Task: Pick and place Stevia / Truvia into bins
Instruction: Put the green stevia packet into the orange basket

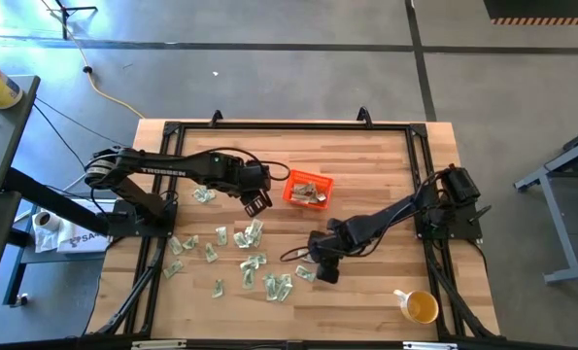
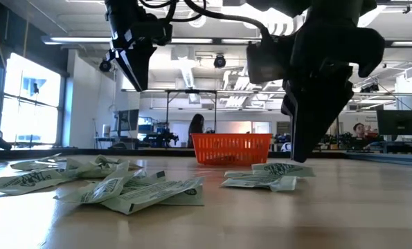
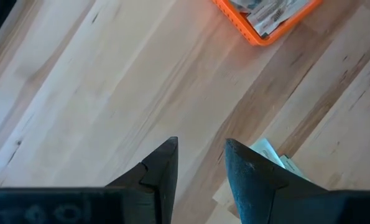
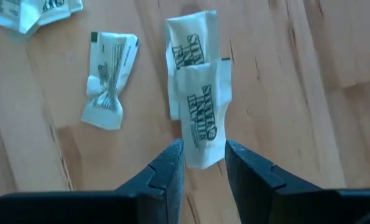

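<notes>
Your right gripper (image 4: 201, 163) is down low over two overlapping sachets (image 4: 196, 93) near the table's front-middle, just off the loose pile. Fingers are slightly apart, with the end of the nearer sachet sitting in the gap. I can't tell if it's pinched or only lined up; nothing looks lifted yet, and the low view shows the fingers down at the sachets (image 2: 269, 174) on the wood.

Your left gripper (image 3: 200, 163) hangs above bare table between the pile and the orange basket (image 1: 309, 189), fingers part open, holding nothing. One sachet edge (image 3: 268, 152) shows just beyond its fingertip.

The rest of the sachets (image 1: 253, 261) are scattered across the left-front half of the table (image 1: 386, 165). A few are already in the basket (image 3: 267, 22). The yellow cup (image 1: 420, 307) at the front right isn't a target.

Handling, as I judge it:
- Paper packets: very light, thin, limp. They'll flop and can slide on the smooth wood rather than lift.
- The crumpled one (image 4: 108, 78) beside the pair offers a raised fold that should be easier to catch.
- The two overlap, so a pinch may drag both or drop one.
- Take the short end of the top sachet, fingers across its width, tips down to the wood before closing.
- Crush risk is low, so firm grip is fine.
</notes>
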Controlling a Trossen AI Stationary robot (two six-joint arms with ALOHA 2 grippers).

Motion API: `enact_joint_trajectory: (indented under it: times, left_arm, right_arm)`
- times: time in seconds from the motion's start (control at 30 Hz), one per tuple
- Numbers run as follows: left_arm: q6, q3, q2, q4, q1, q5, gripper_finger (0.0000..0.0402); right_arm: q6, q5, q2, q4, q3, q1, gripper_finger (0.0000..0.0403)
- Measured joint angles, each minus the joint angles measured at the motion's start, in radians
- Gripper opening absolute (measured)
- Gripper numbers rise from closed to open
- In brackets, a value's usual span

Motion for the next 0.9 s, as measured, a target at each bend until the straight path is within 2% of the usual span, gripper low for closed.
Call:
enact_joint_trajectory:
  times: [0.4,0.63,0.77,0.9]
  left_arm:
    - [0.000,0.000,0.000,-0.007,0.000,-0.011,0.0168]
    - [0.000,0.000,0.000,-0.007,0.000,-0.011,0.0168]
    - [0.000,0.001,0.000,-0.006,0.000,-0.016,0.0168]
    - [0.000,0.001,0.000,-0.004,0.000,-0.037,0.0168]
  right_arm:
    - [-0.016,-0.034,0.053,0.018,0.000,-0.002,0.0099]
    - [-0.010,-0.046,0.055,0.010,0.001,-0.002,0.0008]
    - [0.073,-0.039,0.016,-0.041,-0.001,-0.002,0.0010]
    - [0.205,0.058,-0.104,-0.119,0.000,0.001,0.0005]
